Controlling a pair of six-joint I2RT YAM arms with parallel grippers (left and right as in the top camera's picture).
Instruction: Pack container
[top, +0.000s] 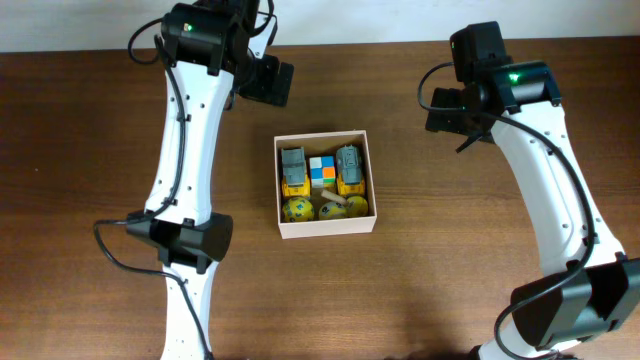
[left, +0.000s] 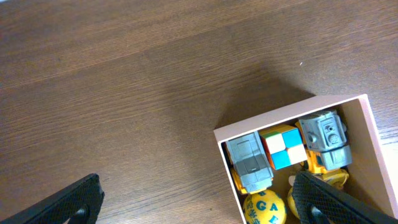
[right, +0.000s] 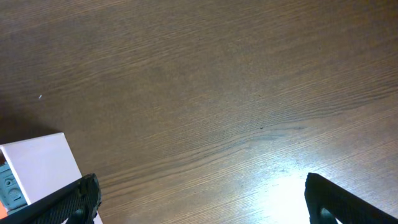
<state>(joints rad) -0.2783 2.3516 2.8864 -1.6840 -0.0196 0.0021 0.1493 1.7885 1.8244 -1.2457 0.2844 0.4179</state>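
Note:
The container (top: 327, 227), a shallow square box with whitish walls, sits mid-table. Inside lie two grey-and-yellow toy trucks (top: 293, 170) (top: 348, 170), a colour cube (top: 320, 170) and yellow lettered balls (top: 297, 209). My left gripper (top: 265, 82) hovers open beyond the box's far-left corner. In the left wrist view the left gripper (left: 199, 202) straddles the container's wall (left: 286, 114), with one fingertip (left: 329, 199) over the toys and nothing held. My right gripper (top: 450, 110) hangs open to the box's far right. In the right wrist view the right gripper (right: 202, 202) is over bare wood, with only a container corner (right: 40, 165) showing.
The brown wooden table (top: 450, 290) surrounds the box on all sides. Both white arms reach in from the near edge, their bases at the lower left (top: 185, 240) and lower right (top: 575, 300). A small tan wooden piece (top: 335, 205) lies among the balls.

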